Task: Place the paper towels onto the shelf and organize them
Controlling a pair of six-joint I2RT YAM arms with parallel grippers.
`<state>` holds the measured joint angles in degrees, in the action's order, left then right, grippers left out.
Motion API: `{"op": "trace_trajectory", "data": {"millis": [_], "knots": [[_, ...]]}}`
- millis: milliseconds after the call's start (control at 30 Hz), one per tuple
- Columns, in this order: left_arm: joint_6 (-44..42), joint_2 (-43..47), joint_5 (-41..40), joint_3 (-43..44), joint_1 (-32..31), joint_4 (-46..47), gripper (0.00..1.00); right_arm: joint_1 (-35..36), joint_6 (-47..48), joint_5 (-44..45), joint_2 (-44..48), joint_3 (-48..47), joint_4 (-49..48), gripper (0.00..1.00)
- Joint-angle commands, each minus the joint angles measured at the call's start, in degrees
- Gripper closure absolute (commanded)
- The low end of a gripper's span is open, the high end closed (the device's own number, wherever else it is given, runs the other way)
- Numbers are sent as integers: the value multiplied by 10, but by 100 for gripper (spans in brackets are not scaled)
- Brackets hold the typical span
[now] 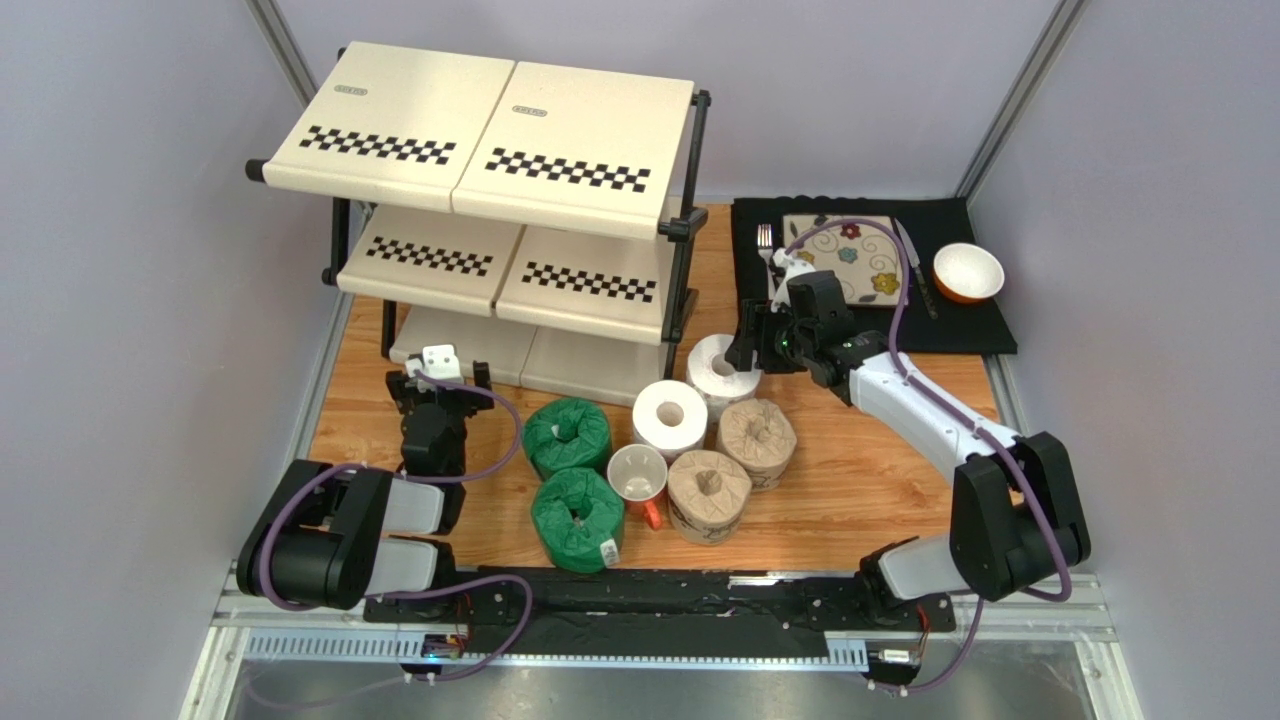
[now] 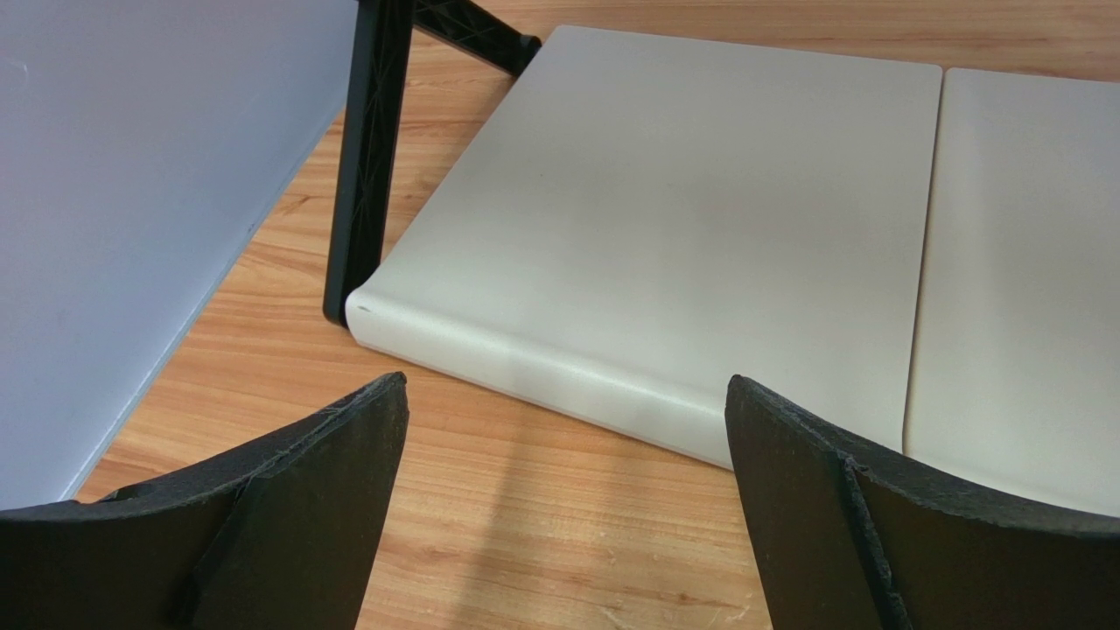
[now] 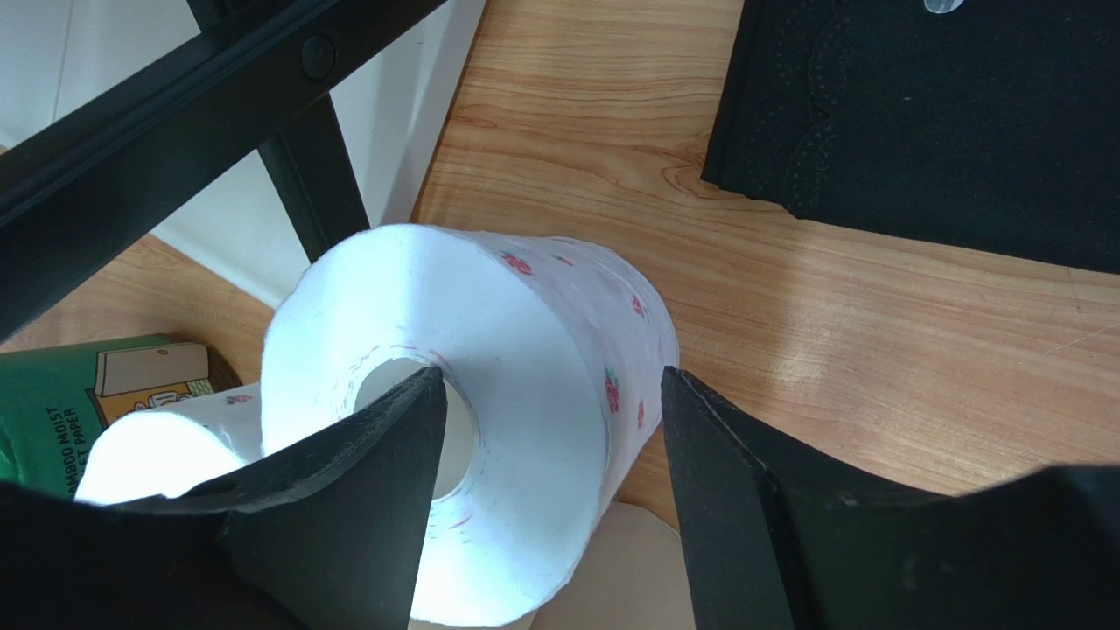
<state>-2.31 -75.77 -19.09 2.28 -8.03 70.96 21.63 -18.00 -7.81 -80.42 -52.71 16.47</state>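
Observation:
The three-tier cream shelf (image 1: 496, 158) stands at the far left and holds no rolls. Six paper towel rolls cluster on the table in front of it: two green (image 1: 567, 435) (image 1: 577, 518), two tan (image 1: 756, 435) (image 1: 706, 495), and two white (image 1: 669, 416) (image 1: 721, 375). My right gripper (image 1: 747, 353) (image 3: 552, 381) is closing on the far white roll (image 3: 552, 328). One finger sits in its core and the other against its outer side. My left gripper (image 1: 425, 387) (image 2: 565, 387) is open and empty, low over the table just before the bottom shelf (image 2: 684, 223).
A white mug with a red handle (image 1: 639, 477) stands among the rolls. A black placemat (image 1: 962, 323) at the far right carries a floral plate (image 1: 857, 263), a fork (image 1: 765, 240) and an orange bowl (image 1: 968, 272). A black shelf post (image 3: 316, 184) is close behind the far white roll.

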Motion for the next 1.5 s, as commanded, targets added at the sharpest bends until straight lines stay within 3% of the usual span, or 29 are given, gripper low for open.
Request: {"op": "trace_trajectory", "data": {"millis": [0,333,467,700,1000,1300,1467], "knots": [[2,8,5,-143,3,17,1,9,-4,7,-11,-28,2,36],[3,7,5,-143,3,17,1,27,18,11,-43,-44,37,36],[2,8,5,-143,3,17,1,37,23,53,-35,-45,52,49],[2,8,5,-143,3,17,1,38,11,68,18,-43,52,63],[2,8,5,-143,3,17,1,38,9,61,56,-51,67,66],[2,8,5,-143,3,17,1,38,-2,78,74,-60,80,75],[2,8,5,-142,3,17,1,38,4,130,104,-65,97,77]]}}
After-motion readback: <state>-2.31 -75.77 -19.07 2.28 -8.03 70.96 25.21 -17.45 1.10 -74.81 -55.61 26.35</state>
